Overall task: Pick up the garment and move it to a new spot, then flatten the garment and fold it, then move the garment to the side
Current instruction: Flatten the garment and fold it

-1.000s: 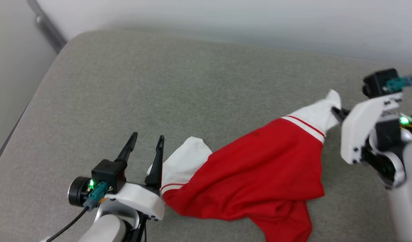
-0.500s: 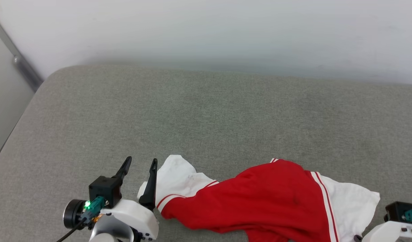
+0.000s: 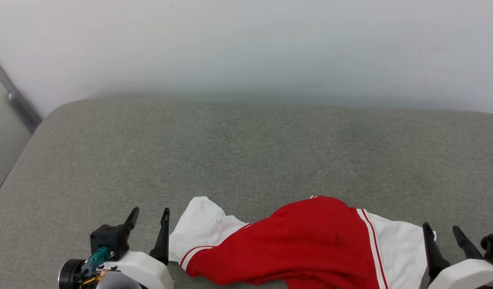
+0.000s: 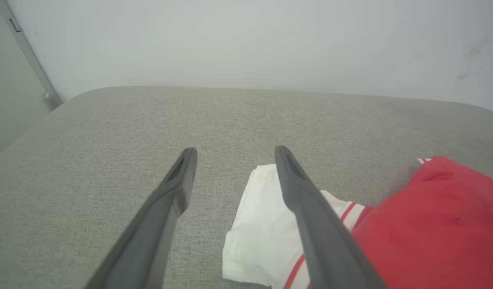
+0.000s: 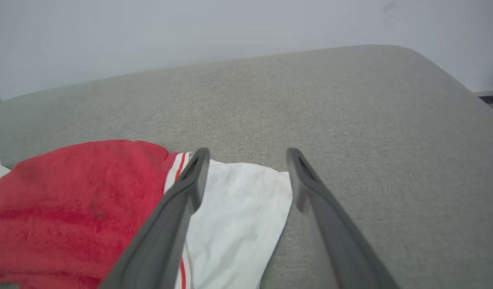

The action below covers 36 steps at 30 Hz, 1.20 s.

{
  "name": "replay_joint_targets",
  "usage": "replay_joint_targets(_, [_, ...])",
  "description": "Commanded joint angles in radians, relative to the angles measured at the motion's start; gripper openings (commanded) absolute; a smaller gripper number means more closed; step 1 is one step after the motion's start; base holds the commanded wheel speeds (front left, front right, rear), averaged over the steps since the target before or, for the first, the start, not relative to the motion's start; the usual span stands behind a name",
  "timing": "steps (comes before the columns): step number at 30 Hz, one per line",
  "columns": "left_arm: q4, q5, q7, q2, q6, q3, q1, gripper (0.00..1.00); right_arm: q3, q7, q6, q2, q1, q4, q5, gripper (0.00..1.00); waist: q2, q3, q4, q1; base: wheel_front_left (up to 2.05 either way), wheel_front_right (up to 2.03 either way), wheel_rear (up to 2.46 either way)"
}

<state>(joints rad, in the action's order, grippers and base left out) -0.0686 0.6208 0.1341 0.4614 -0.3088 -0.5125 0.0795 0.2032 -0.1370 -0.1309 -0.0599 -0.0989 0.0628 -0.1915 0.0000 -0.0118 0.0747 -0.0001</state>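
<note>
On the grey cushion (image 3: pixel 246 152) the garment (image 3: pixel 302 241) runs off-frame below — left pincer (image 3: pixel 150 212) and right pincer (image 3: pixel 441 228) both gape, empty.

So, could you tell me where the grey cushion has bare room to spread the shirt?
The far stretch of cushion between the garment and the wall is bare, as is the patch left of the left gripper. The near edge is crowded: garment, with the right gripper at its end.

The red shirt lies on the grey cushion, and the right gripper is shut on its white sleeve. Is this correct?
No. The right gripper is open and holds nothing; the white sleeve lies loose under it, as the right wrist view shows. The rest is correct.
</note>
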Motion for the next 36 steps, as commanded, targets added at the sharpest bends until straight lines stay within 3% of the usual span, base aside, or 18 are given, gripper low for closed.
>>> replay_joint_targets(1, [0.004,0.003,-0.003,0.005,-0.003,0.003,-0.01,1.0,-0.007,0.016,0.0,0.005,0.007,-0.005,0.006,1.0,0.0,-0.004,-0.003,0.0001,0.0,0.0,0.0])
replay_joint_targets(6, [0.013,0.008,-0.031,0.025,-0.015,0.012,-0.006,1.0,-0.072,0.106,0.0,0.008,0.008,-0.058,0.022,1.0,0.0,-0.013,-0.022,0.0001,0.0,0.0,0.0])
replay_joint_targets(9, [0.003,0.025,-0.073,0.04,0.002,0.01,0.017,1.0,-0.108,0.113,0.0,0.01,-0.002,-0.101,0.03,1.0,0.0,-0.011,-0.037,0.0001,0.0,0.0,0.0])
replay_joint_targets(16, [-0.045,0.101,-0.26,0.073,0.115,-0.013,0.164,1.0,-0.169,0.112,0.0,0.011,0.005,-0.199,0.026,1.0,0.0,0.049,-0.091,0.0001,0.0,0.0,0.0])
replay_joint_targets(23, [-0.141,0.186,-0.531,0.124,0.219,-0.045,0.323,1.0,-0.203,0.12,0.0,0.011,0.052,-0.24,0.016,1.0,0.0,0.171,-0.154,0.0001,0.0,0.0,0.0])
replay_joint_targets(30, [-0.241,0.259,-0.752,0.161,0.267,-0.076,0.38,1.0,-0.222,0.149,0.0,0.011,0.09,-0.217,0.007,1.0,0.0,0.256,-0.199,0.0001,0.0,0.0,0.0])
replay_joint_targets(35, [-0.301,0.294,-0.849,0.145,0.297,-0.119,0.37,1.0,-0.226,0.162,0.0,0.011,0.104,-0.191,0.0,1.0,0.0,0.282,-0.214,0.0001,0.0,0.0,0.0])
replay_joint_targets(36, [-0.307,0.302,-0.867,0.137,0.303,-0.128,0.364,0.67,-0.224,0.165,0.0,0.011,0.106,-0.188,-0.001,1.0,0.0,0.282,-0.216,0.0001,0.0,0.0,0.0])
